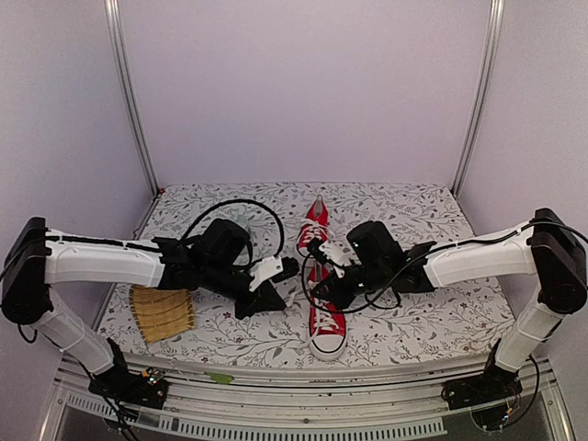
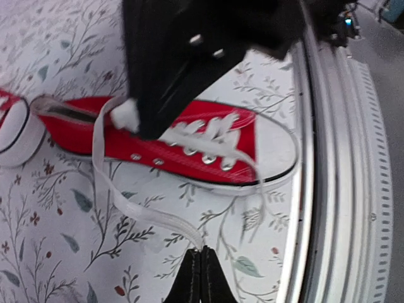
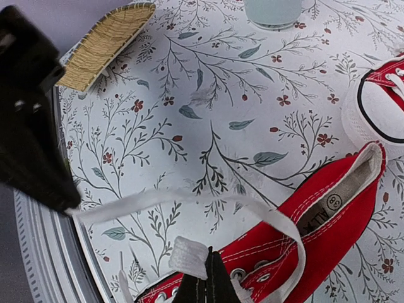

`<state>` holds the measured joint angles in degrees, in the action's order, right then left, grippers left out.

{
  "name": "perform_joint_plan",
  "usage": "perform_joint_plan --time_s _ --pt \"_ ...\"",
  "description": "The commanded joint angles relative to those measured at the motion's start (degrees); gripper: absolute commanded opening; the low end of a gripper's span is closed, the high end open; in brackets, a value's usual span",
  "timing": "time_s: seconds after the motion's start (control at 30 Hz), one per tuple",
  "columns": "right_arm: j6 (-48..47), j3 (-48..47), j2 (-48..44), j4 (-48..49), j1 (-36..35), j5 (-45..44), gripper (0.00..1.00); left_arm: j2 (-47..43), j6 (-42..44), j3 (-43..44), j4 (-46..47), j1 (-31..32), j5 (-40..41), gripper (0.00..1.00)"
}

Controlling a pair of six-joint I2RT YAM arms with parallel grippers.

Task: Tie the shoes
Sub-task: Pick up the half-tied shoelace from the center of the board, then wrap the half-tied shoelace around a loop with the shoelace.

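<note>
At centre frame from above, our left pincer [image 2: 201, 281] pinches one white lace end [image 2: 201, 247]. The red canvas sneaker with white toe cap [image 1: 328, 322] lies just right of it, its long axis top-to-bottom. Our right pincer [image 3: 207, 284] pinches a loop of the lace.

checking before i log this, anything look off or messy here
Nothing spilled or damaged. The near shoe is untied: its white lace is drawn off sideways, one strand pinched in the left hand, another in the right hand.
</note>
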<state>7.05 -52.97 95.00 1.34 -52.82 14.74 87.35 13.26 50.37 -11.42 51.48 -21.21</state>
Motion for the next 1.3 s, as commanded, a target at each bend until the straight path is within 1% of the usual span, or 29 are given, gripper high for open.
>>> perform_joint_plan --time_s 0.0,0.1,0.2,0.27,0.4,0.53,0.67,0.77,0.9,1.07,1.27 --pt "3.84 -1.78 0.40 1.50 0.97 4.41 0.01 -4.21 5.81 -2.45 1.84 4.41 -10.73 0.00" --pt "5.38 -1.80 0.18 1.23 1.84 6.60 0.01 -2.83 6.00 -2.48 2.95 5.06 -11.51 0.00" --pt "6.52 -1.34 -0.25 1.28 2.47 6.62 0.01 -0.73 8.68 -0.81 3.71 5.83 -13.13 0.00" --pt "7.19 -1.67 0.03 0.67 3.06 6.76 0.01 1.19 9.78 1.40 7.16 7.11 -12.78 0.00" --pt "8.25 -1.50 0.11 0.97 4.01 8.44 0.01 7.78 11.05 6.98 12.12 9.90 -15.54 0.00" --pt "10.11 -1.36 0.80 1.94 5.28 11.07 0.01 11.77 12.72 9.04 15.80 12.56 -12.01 0.00" --pt "10.43 -1.49 1.30 2.61 5.61 12.92 0.01 13.40 12.41 9.97 25.58 14.28 -10.19 0.00" --pt "10.28 -1.80 1.59 2.18 6.02 13.38 0.01 16.86 11.71 12.14 31.06 15.48 -5.54 0.00" --pt "10.00 -1.36 1.59 1.91 6.32 13.92 0.01 21.68 11.89 16.06 30.17 16.71 0.15 0.00" --pt "9.40 -1.65 1.68 1.60 6.54 13.99 0.01 23.33 11.76 17.59 30.14 17.10 -1.31 0.00" --pt "8.45 -1.86 1.59 0.55 6.72 13.75 0.01 21.88 13.80 18.54 28.05 17.72 -2.58 0.30"
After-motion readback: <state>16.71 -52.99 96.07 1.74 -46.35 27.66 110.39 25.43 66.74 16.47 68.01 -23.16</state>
